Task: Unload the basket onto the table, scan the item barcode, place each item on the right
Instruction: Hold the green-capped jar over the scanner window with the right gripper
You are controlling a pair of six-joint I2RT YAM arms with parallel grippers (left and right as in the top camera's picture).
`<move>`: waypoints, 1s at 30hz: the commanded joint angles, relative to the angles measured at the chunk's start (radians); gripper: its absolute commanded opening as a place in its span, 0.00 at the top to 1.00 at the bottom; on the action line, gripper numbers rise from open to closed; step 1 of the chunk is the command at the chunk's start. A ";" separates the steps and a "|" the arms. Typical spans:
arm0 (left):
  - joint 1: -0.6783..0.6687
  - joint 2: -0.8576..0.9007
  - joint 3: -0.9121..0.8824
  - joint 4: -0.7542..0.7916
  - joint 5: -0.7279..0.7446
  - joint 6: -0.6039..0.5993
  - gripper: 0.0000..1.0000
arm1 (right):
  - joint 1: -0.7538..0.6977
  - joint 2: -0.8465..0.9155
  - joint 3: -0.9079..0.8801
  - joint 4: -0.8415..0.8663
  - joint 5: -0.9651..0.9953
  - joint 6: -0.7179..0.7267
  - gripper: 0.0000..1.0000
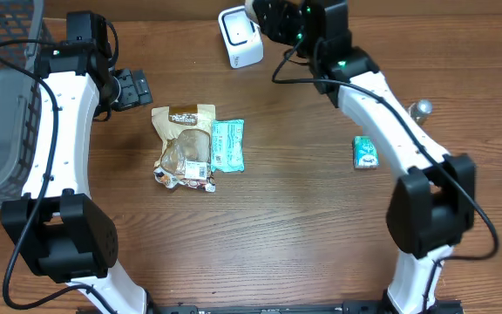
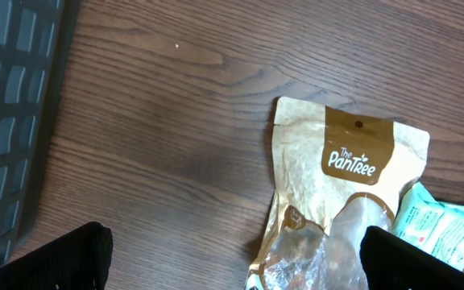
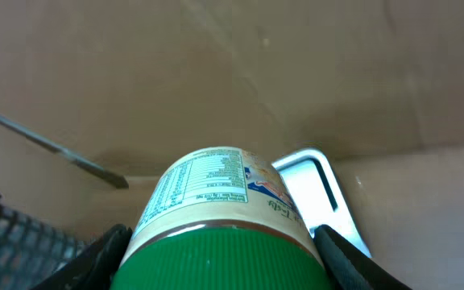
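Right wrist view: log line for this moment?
right gripper: shut on jar | jar: held before scanner | left gripper: open, beside pouch

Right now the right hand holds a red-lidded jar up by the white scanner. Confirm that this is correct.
Not quite: the lid is green, not red, as the right wrist view shows. The rest stands: the right hand holds the jar up by the white scanner.

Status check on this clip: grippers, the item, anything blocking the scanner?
Left gripper open, empty, beside pouch. Right gripper shut on green-lidded jar, held up at scanner. Nothing visible between them.
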 commanded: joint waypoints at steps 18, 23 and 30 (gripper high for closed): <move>-0.002 -0.005 0.016 0.000 0.004 0.019 0.00 | 0.027 0.336 0.019 0.565 0.118 -0.285 0.65; -0.002 -0.004 0.016 0.000 0.005 0.019 0.01 | 0.032 0.372 0.019 0.631 0.137 -0.285 0.68; -0.002 -0.005 0.016 0.000 0.005 0.019 0.00 | 0.032 0.444 0.020 0.752 0.136 -0.285 0.68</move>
